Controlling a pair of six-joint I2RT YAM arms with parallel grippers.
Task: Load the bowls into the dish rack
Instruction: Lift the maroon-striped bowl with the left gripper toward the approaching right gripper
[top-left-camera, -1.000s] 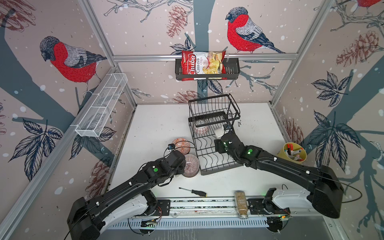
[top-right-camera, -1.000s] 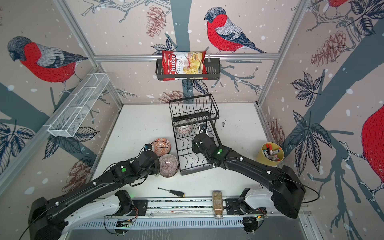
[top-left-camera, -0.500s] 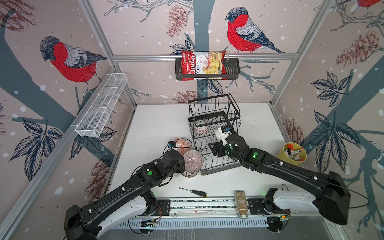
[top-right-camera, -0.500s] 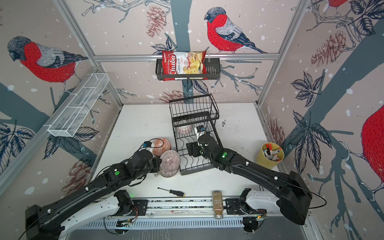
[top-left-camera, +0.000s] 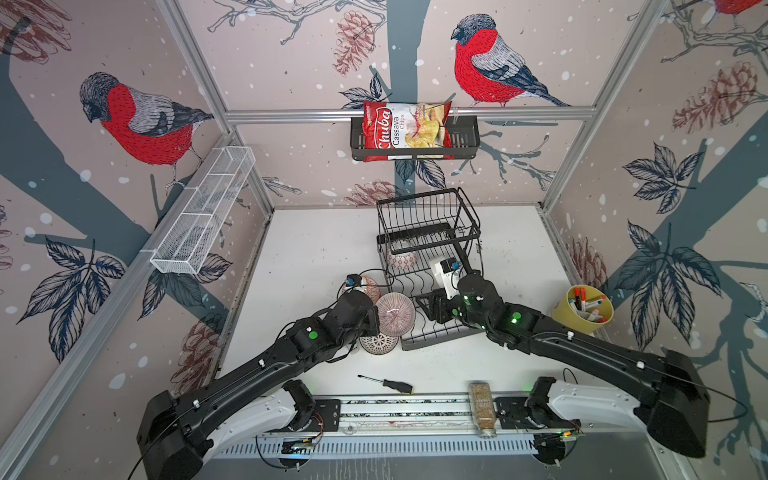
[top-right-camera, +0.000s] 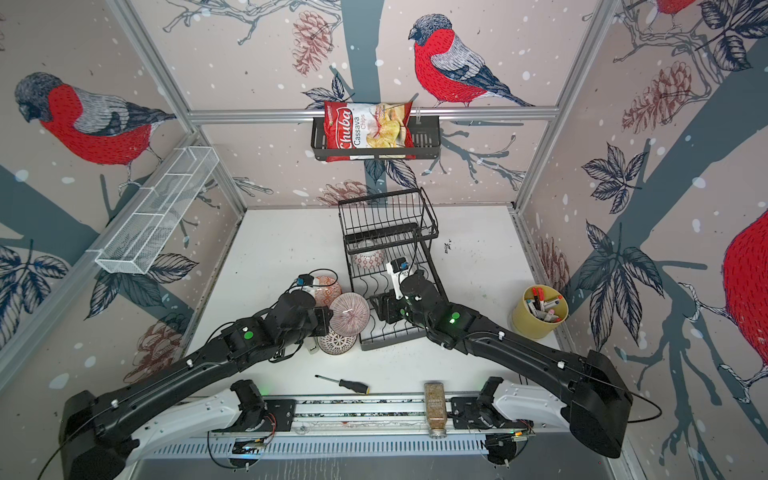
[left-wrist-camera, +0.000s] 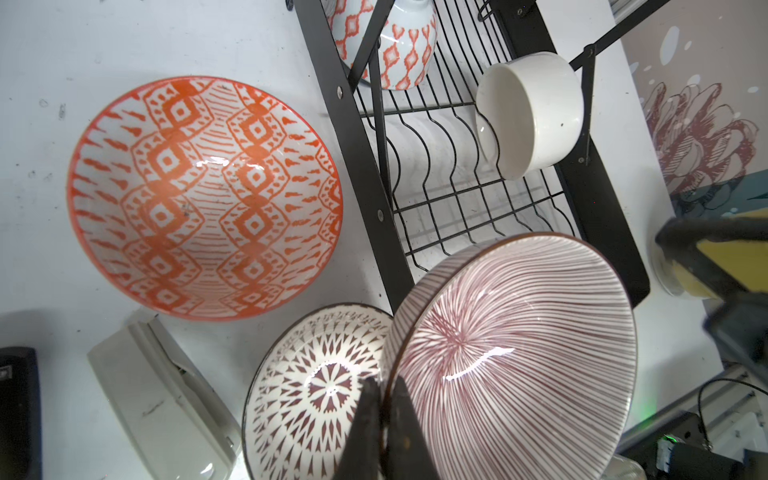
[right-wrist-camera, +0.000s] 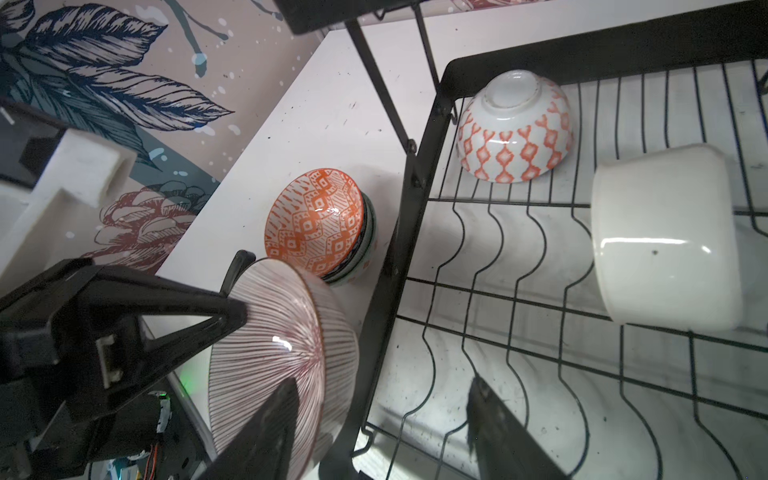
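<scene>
Black wire two-tier dish rack (top-left-camera: 436, 337) held a smooth plain white bowl (right-wrist-camera: 665, 241), lying sideways on its wavy lower wires. A glossy, red-brown striped ceramic bowl (top-left-camera: 395, 313) hung tilted just beside the rack, its rim pinched by the left gripper (left-wrist-camera: 384, 382). The right gripper (right-wrist-camera: 382, 382) had its jaws apart.

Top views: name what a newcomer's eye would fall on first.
The striped bowl, held up on edge by the left gripper at the near left corner of the dish rack, draws the eye first. Next comes the red chips bag in the black basket on the back wall, above the rack.
</scene>
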